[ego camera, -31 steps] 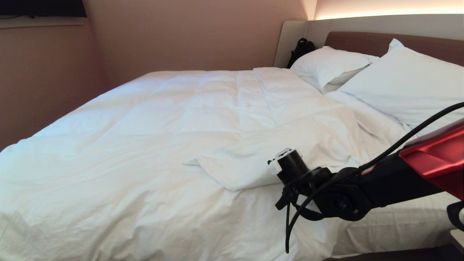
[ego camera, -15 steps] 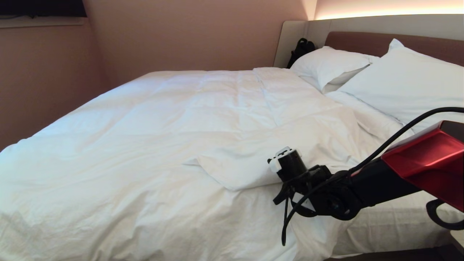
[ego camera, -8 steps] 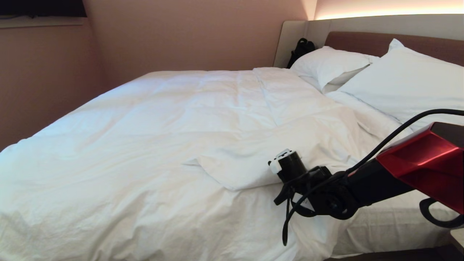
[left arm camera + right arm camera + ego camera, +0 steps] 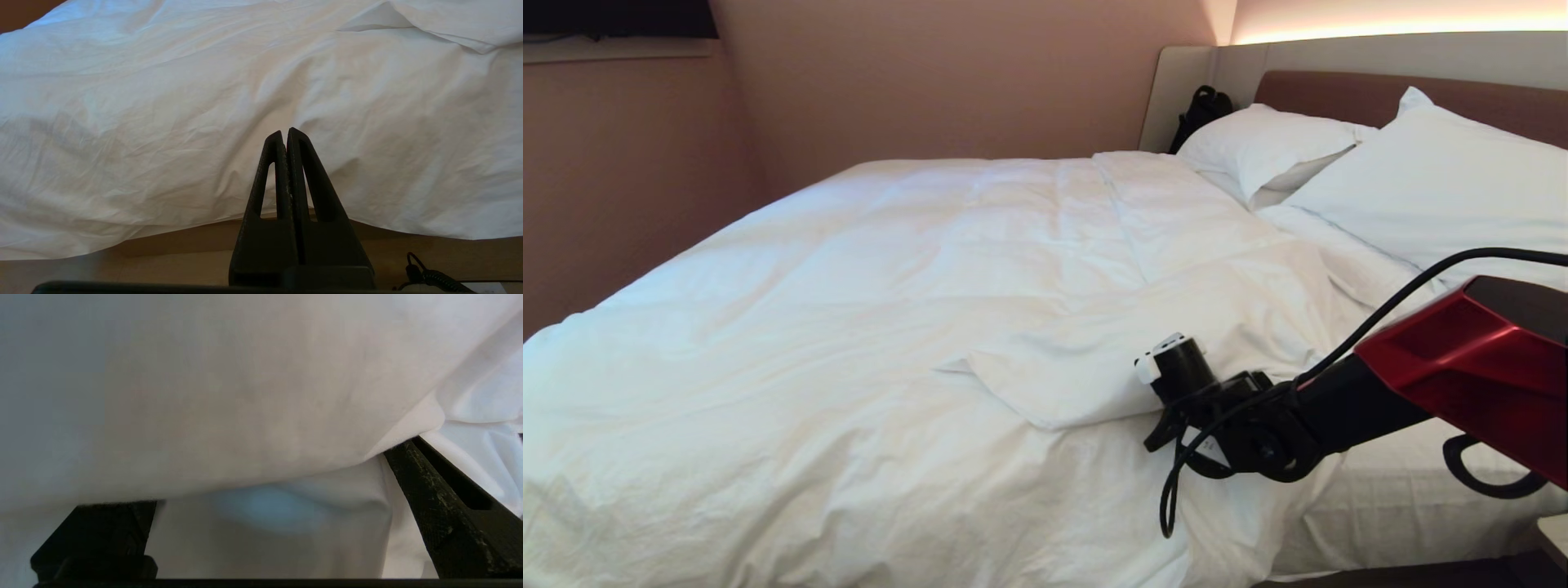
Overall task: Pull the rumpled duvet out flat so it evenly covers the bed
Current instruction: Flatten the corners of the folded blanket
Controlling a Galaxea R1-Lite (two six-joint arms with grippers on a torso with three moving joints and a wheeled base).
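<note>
Duvet (image 4: 866,327) covers most of the bed (image 4: 1413,506), w/ one corner folded back near the right side, short of the pillows (image 4: 1421,188) at the far right. We've got our right gripper (image 4: 269,522) at that fold, jaws spread wide w/ cloth bulging between them, not clamped. Our left gripper (image 4: 286,136) is parked by the near hanging edge, fingers pressed together, holding nothing.
</note>
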